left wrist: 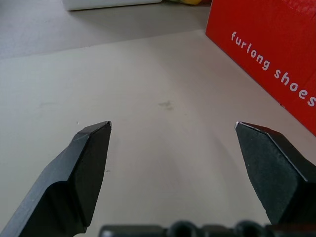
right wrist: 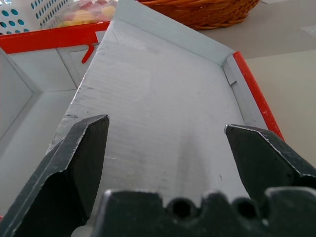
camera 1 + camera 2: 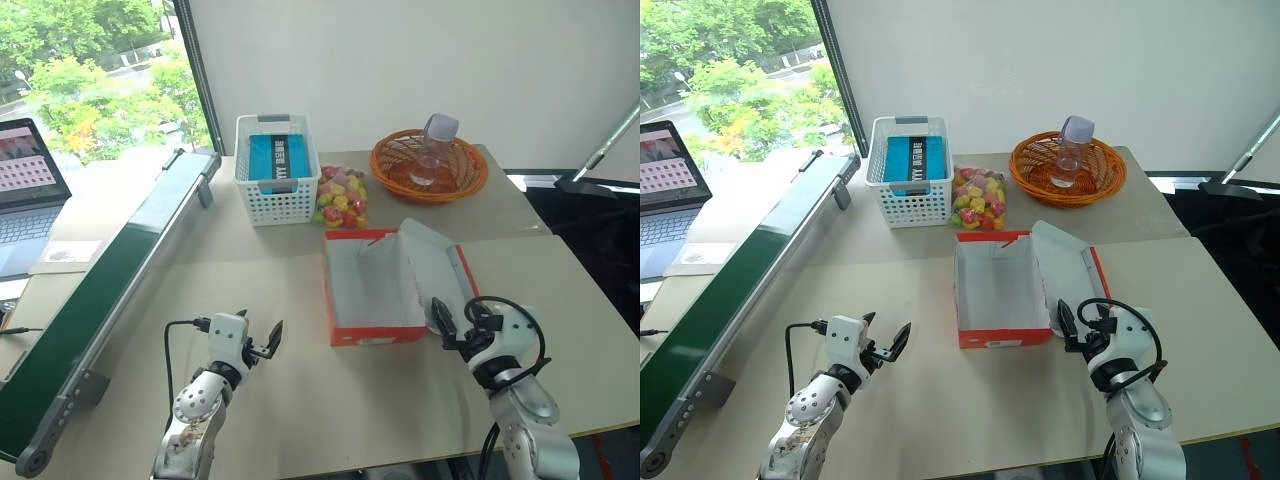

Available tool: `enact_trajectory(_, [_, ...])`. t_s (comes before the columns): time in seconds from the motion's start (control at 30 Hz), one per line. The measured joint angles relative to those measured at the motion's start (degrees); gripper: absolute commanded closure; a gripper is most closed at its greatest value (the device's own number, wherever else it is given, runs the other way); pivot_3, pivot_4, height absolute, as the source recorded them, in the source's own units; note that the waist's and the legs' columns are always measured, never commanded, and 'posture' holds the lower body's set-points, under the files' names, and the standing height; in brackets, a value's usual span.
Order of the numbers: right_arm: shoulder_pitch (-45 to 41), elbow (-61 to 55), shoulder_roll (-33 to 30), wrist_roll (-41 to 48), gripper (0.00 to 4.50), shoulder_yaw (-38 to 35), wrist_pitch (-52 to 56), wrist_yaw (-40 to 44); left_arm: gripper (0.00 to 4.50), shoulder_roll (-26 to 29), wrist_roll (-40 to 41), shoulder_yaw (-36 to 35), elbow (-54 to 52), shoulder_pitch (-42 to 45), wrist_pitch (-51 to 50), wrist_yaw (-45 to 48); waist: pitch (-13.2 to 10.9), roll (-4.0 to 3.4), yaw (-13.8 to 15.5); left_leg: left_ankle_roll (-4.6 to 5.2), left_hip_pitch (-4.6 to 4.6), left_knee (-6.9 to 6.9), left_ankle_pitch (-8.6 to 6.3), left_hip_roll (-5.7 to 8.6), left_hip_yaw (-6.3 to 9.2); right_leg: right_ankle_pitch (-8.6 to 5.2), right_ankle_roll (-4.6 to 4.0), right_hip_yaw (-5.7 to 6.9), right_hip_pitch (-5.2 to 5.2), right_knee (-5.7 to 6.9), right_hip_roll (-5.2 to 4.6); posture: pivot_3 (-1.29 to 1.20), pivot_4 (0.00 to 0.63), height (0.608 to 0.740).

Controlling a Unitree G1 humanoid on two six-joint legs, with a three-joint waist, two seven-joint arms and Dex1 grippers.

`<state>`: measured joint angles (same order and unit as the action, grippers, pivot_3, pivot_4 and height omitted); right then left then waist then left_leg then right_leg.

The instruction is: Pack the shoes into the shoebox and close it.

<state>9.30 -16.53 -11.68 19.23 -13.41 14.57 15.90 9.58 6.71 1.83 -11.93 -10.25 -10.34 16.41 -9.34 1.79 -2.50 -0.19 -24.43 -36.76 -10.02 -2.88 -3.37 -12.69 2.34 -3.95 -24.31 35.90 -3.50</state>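
Shoebox (image 3: 372,290) open, empty; both grippers (image 3: 258,337) (image 3: 452,322) spread, holding nothing. I locate shoes before reaching.

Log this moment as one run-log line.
shoebox: open, empty | lid: folded back | left gripper: open, empty | right gripper: open, facing lid

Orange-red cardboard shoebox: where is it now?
The orange-red cardboard shoebox sits open mid-table, between both grippers, just below the colourful candy pile.

orange-red shoebox (image 3: 375,333), white inside; orange basket (image 3: 428,168)
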Motion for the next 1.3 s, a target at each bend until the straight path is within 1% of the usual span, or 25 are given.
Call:
enact_trajectory(0.23, [-0.99,0.30,0.00,0.14,0.07,-0.63,0.17,-0.39,0.22,0.79,0.37,-1.61,0.10,1.96,0.03,0.09,0.00,0.00,-0.01,0.00,0.00,0.00,0.00,0.01,0.00,0.00,0.00,0.00,0.00,0.00,0.00,0.00,0.150,0.740])
enact_trajectory(0.3, [-1.30,0.16,-0.63,0.22,0.07,-0.71,0.31,-0.03,0.22,2.20,0.14,-1.49,0.11,2.74,0.03,0.78,0.00,0.00,0.01,0.00,-0.02,0.00,0.00,0.01,0.00,0.00,0.00,0.00,-0.02,-0.01,0.00,0.00,0.150,0.740])
enact_trajectory(0.37, [-1.86,-0.50,-3.35,1.42,0.07,-1.39,1.52,0.76,0.22,4.62,0.18,-2.13,0.10,4.58,-0.46,1.81,-0.01,-0.01,0.06,0.00,-0.16,0.01,0.00,0.02,0.00,0.01,0.00,0.00,-0.12,0.00,-0.01,0.00,0.150,0.740])
enact_trajectory(0.43, [-4.84,-1.28,-6.73,2.94,0.07,-3.88,3.19,1.04,0.22,6.46,0.71,-4.65,0.20,9.05,-2.02,1.87,-0.03,0.02,0.16,0.00,-0.26,-0.01,0.01,0.05,-0.01,0.04,0.04,0.01,-0.17,0.00,0.00,0.00,0.150,0.740])
enact_trajectory(0.5, [-11.00,-1.21,-11.15,4.52,0.07,-6.23,4.73,1.43,0.22,9.44,1.54,-7.10,1.57,16.66,-3.07,1.94,-0.16,0.04,0.16,0.01,-0.29,-0.05,0.02,0.08,-0.01,0.18,0.06,0.01,-0.21,0.01,0.02,0.00,0.150,0.740])
enact_trajectory(0.53, [-15.88,-1.21,-14.17,4.80,0.07,-7.22,4.87,2.28,0.22,11.76,1.78,-8.96,2.45,22.37,-3.39,2.15,-0.19,0.04,0.10,0.03,-0.28,-0.05,0.03,0.09,0.02,0.22,0.07,0.01,-0.19,-0.01,0.07,0.00,0.150,0.740])
enact_trajectory(0.6, [-21.40,-1.68,-17.38,5.72,0.07,-7.43,4.93,4.03,0.22,14.66,1.83,-10.82,2.96,28.88,-3.26,2.61,-0.10,0.09,0.08,0.12,0.04,-0.02,0.08,0.08,0.09,0.13,0.05,0.02,0.13,-0.03,0.16,0.00,0.150,0.740])
enact_trajectory(0.63, [-22.63,-1.90,-17.86,6.03,0.07,-7.12,5.11,4.79,0.22,15.40,1.87,-11.14,3.28,30.53,-3.20,2.87,0.00,0.10,0.08,0.33,0.11,0.02,0.17,0.08,0.10,0.01,0.13,0.02,0.23,-0.02,0.15,0.00,0.150,0.740])
enact_trajectory(0.7, [-25.53,-1.06,-18.40,6.23,0.07,-4.59,6.73,6.39,0.22,16.56,1.90,-11.16,6.57,33.66,-3.59,3.69,0.01,0.11,0.04,0.46,-0.04,0.08,0.13,0.10,0.07,0.04,0.38,-0.01,0.06,0.01,0.15,0.00,0.150,0.740])
enact_trajectory(0.77, [-28.41,0.37,-18.59,6.15,0.07,-1.64,7.66,7.61,0.22,17.31,1.92,-11.11,9.40,36.21,-4.25,4.46,-0.01,0.12,0.04,0.49,-0.33,0.08,0.10,0.12,0.12,0.17,0.17,-0.01,-0.16,0.02,0.16,0.00,0.150,0.740])
enact_trajectory(0.9, [-37.00,2.79,-19.50,5.61,0.07,4.45,9.01,11.96,0.22,19.27,2.26,-11.17,8.78,41.28,-7.93,4.68,-0.05,0.14,0.30,0.54,-0.61,0.07,0.04,0.19,0.18,0.21,0.18,0.02,-0.31,-0.05,0.12,0.00,0.150,0.740])
enact_trajectory(1.03, [-40.56,4.02,-19.50,5.73,0.07,8.41,9.62,16.08,0.22,20.09,3.29,-11.26,6.55,41.57,-13.23,5.41,-0.07,0.17,0.44,0.54,-0.61,0.04,0.02,0.19,0.18,0.21,0.19,0.03,-0.31,-0.02,0.11,0.00,0.150,0.740])
enact_trajectory(1.17, [-43.15,6.81,-18.54,6.16,0.07,13.27,10.98,21.62,0.22,20.40,9.53,-13.74,2.82,40.50,-23.79,6.86,-0.09,0.21,0.29,0.54,-0.60,-0.09,0.03,0.15,0.20,0.23,0.21,0.04,-0.30,0.06,0.12,0.00,0.150,0.740])
enact_trajectory(1.3, [-44.56,9.09,-17.10,6.23,0.07,14.98,11.07,24.16,0.22,22.48,10.43,-16.36,1.41,38.44,-27.48,6.20,-0.10,0.22,0.20,0.53,-0.59,-0.10,0.03,0.15,0.19,0.24,0.19,0.05,-0.31,0.06,0.13,0.00,0.150,0.740])
